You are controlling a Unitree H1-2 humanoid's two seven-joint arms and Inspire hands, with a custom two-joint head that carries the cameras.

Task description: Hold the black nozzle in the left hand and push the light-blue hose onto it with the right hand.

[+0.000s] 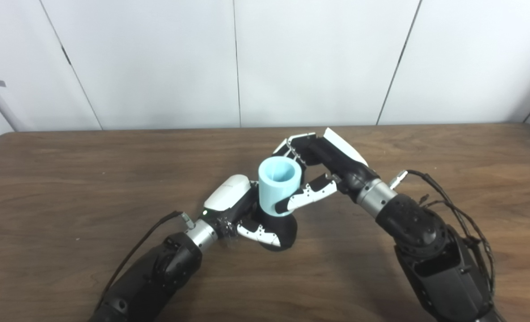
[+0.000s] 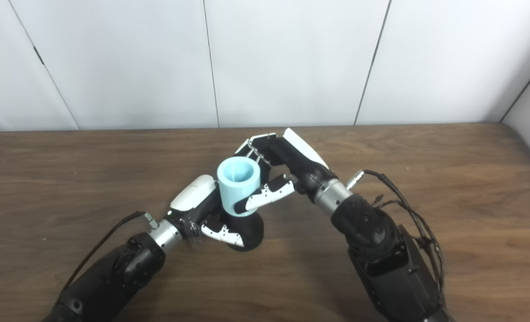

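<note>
Brown wooden table carries everything. Right robot hand wrapped around light-blue hose, thumb across its front. Left robot hand clamped on black nozzle. Hose upright, open end up, seated atop nozzle near table centre.

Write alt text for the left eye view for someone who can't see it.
Two robot hands join parts above a wooden table: the right robot hand grips an upright light-blue hose sitting on a black nozzle, which the left robot hand holds.
</note>
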